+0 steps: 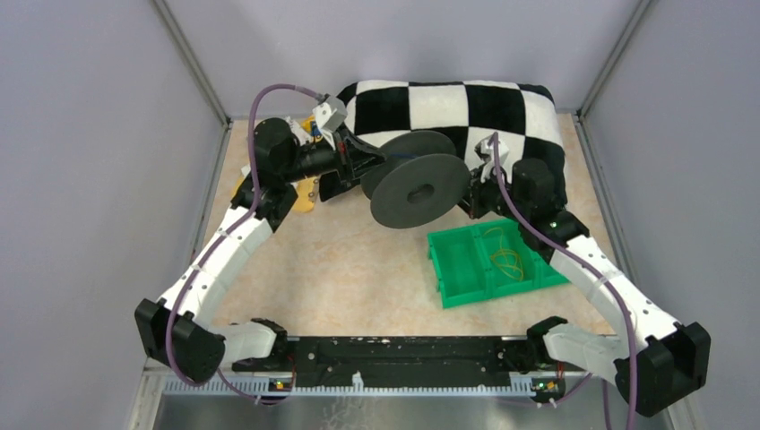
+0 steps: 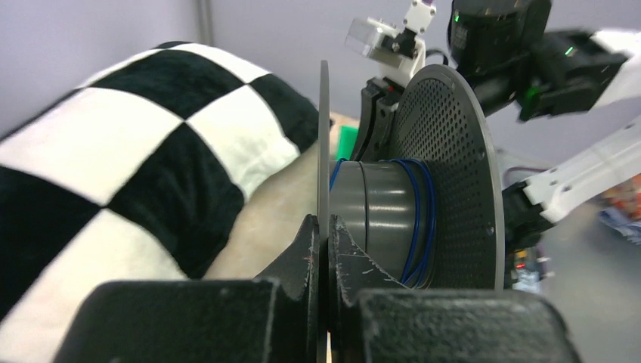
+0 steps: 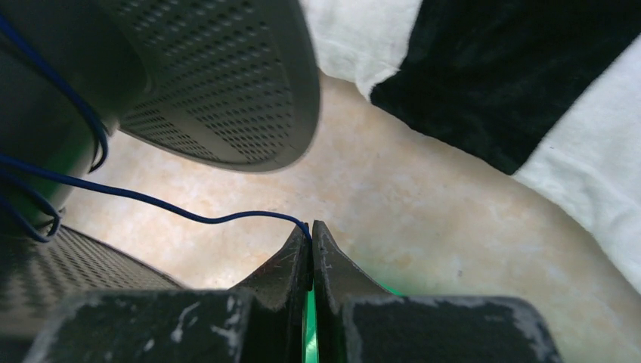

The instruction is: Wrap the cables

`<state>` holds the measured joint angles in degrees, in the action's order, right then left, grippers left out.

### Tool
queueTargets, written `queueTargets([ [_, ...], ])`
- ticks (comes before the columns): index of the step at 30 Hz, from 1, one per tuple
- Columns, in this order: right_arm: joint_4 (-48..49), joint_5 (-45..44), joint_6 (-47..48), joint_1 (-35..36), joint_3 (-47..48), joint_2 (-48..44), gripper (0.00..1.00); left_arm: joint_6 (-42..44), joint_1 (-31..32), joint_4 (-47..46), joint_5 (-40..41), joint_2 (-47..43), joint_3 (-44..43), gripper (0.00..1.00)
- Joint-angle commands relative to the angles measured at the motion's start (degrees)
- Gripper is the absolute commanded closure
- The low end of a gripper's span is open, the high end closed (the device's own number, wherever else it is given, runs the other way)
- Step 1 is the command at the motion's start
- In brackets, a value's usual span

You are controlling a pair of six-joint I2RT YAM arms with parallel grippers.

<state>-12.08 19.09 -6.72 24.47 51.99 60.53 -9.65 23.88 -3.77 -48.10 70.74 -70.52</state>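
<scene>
The cables (image 3: 151, 198) sit in few blue turns on the spool (image 1: 419, 190) over the surface (image 1: 358, 260). The left gripper (image 2: 323, 227) jaws pinch its flange and the right gripper (image 3: 311, 231) jaws pinch the free end. A short stretch seems left to wind.

pale lilac-grey walls (image 1: 90, 179), beige mottled tabletop (image 1: 358, 260), metal corner posts (image 1: 191, 64)

Left arm (image 1: 224, 255) and right arm (image 1: 596, 273) alike wear white shells over bulky black joints; a thick purple cable (image 1: 254, 121) trails along each; small green lights (image 1: 553, 214) glow on the right one; the black wedge-shaped fingers (image 3: 276, 265) show pale scuffs and scratches.
</scene>
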Motion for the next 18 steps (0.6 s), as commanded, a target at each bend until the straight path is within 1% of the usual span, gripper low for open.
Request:
queueTargets([
  [1,11.42,6.85,-3.3,-0.22,-4.99,-4.79,1.0,-16.78,-1.42,-17.73,-6.05,1.94,-1.46,1.0],
  [3,15.35,8.41,-5.83,-0.22,-7.05,-5.66,1.0,-21.49,-2.04,-20.46,-5.25,3.09,-1.17,1.0],
  [5,18.67,8.99,-7.88,-0.21,-9.22,-6.63,1.0,-26.4,-2.53,-23.55,-2.8,4.02,-0.08,1.0],
  [7,23.02,8.54,-10.2,-0.25,-11.82,-8.0,1.0,-31.92,-2.72,-28.65,-0.29,4.66,2.15,1.0],
  [11,31.03,8.07,-14.23,-0.09,-15.78,-9.46,1.0,-41.32,-2.75,-33.71,4.77,6.48,4.88,1.0],
  [18,36.02,6.6,-17.32,0.69,-17.36,-9.59,1.0,-52.78,-2.71,-40.2,12.97,8.37,11.44,1.0],
])
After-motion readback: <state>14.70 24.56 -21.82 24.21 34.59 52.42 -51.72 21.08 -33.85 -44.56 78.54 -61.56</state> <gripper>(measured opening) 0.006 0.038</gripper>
